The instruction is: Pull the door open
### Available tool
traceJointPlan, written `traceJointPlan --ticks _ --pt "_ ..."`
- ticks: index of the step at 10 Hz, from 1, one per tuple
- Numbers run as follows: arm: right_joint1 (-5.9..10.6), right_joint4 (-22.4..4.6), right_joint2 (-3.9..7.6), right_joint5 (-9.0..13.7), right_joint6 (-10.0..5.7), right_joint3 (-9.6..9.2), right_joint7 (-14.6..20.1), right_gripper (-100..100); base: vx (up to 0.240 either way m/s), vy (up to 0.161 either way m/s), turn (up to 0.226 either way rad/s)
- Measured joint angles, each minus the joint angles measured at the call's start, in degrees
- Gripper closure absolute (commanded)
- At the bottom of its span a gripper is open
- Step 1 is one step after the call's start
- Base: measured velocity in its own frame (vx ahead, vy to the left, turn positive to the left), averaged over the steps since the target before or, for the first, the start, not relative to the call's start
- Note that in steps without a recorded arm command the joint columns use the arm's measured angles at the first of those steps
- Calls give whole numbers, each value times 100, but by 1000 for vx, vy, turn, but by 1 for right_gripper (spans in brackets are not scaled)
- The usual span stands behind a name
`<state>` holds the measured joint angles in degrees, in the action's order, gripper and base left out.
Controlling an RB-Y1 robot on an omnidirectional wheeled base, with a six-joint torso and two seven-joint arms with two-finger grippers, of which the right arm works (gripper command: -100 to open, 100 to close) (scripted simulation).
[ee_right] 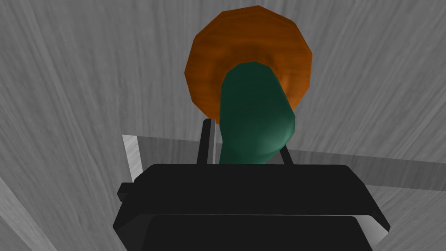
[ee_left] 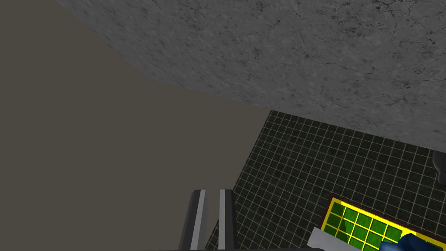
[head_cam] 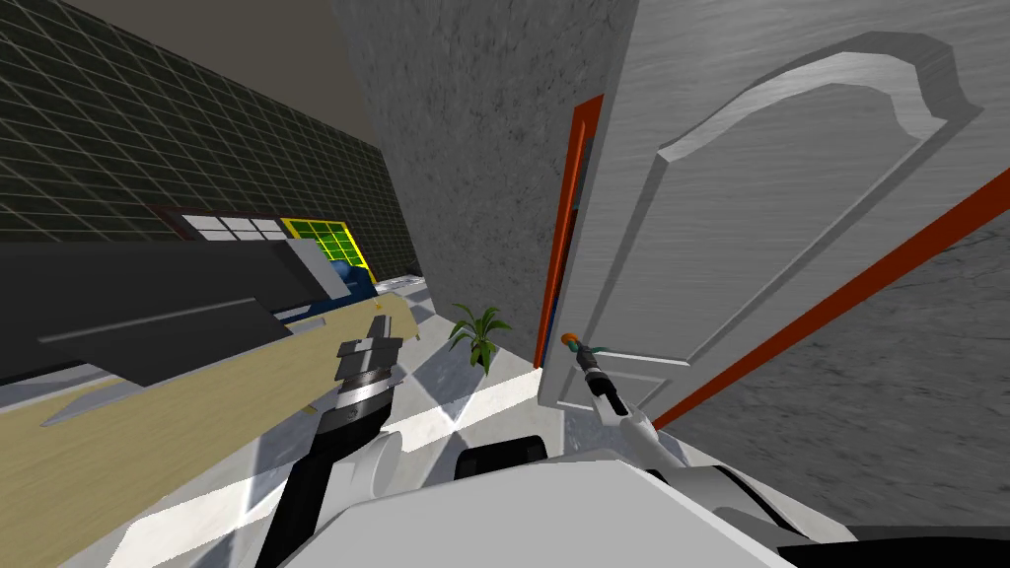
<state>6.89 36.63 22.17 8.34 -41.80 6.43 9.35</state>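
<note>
1. Where the right arm reaches forward on the right of the scene, the right gripper [ee_right: 246, 138] is open around the green lever handle [ee_right: 255, 113]. Its two thin fingers [ee_right: 208, 139] stand on the lever's opposite sides, one on each flank, with a gap visible between blade and lever.
2. The jaws are farther apart than the lever is thick. The dark gripper body sits directly behind the lever's free end.
3. On the near left, the left gripper [ee_left: 212, 218] is raised on its arm, well apart from the door and touching nothing. Its jaws are drawn close together with just a narrow slit between the blades, and they hold nothing.
4. Just beyond the right gripper, the handle springs from a round orange rosette [ee_right: 248, 48] set flat on the door's face.
5. The door [head_cam: 789, 197] is light grey with a raised arched panel. It stands to the right, and the handle is near its left edge.
6. Along that left edge runs an orange-red frame [head_cam: 564, 217], with a thin dark gap between door and frame.
7. Farther off, left of the frame, a small green plant [head_cam: 480, 333] stands on the floor beside the grey wall [head_cam: 473, 148].
</note>
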Motion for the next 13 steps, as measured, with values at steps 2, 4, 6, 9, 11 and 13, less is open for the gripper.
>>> traceJointPlan --ticks 2,4,6,9,11,13 --pt "-64 43 51 -61 -62 -127 128 100 -242 -35 91" --pt "-91 40 70 -88 -85 -189 200 100 -132 -14 52" --pt "-158 107 132 -125 -128 -281 303 100 -203 -80 106" --pt "-233 145 259 -217 -294 -483 520 100 -238 -61 109" --pt "-329 201 336 -273 -375 -608 652 100 -222 -58 81" --pt "-377 197 419 -327 -496 -728 788 100 -165 -41 58"
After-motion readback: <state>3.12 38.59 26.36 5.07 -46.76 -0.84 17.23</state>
